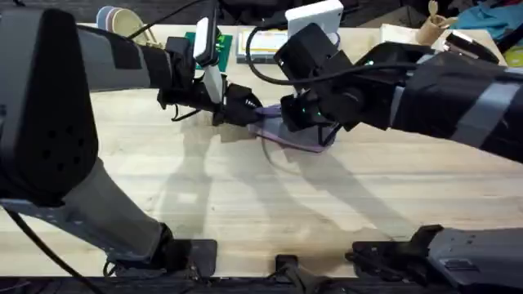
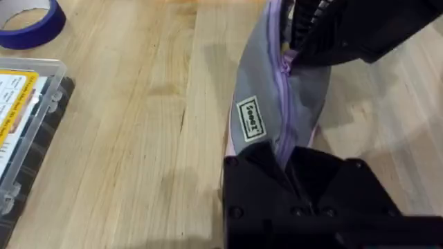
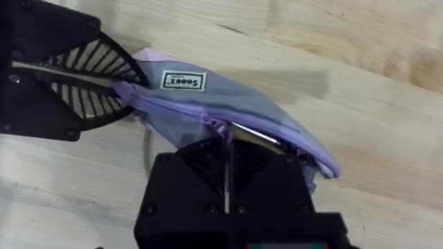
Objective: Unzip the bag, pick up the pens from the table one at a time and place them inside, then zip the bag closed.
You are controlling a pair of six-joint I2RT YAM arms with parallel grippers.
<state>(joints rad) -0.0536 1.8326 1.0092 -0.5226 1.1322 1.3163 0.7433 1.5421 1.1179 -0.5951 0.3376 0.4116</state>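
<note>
so the bag (image 1: 292, 133) is lying toward the far edge of the surface (image 1: 245, 204), about mid-width, pinned at one end and near its middle; the left hand (image 1: 243, 110) is clamped on one end of the pouch, seemingly to anchor it, while the right hand (image 1: 288, 116) is pinched shut on the purple zipper (image 2: 282, 104), probably at the pull, so the zip can be run against that anchor; a gap in the zip is seen by the right hand, so it looks partly open. Plenty of bare room is left toward the near edge; the far edge is crowded with a clear box (image 2: 24, 131) and blue tape roll (image 2: 31, 22).
</note>
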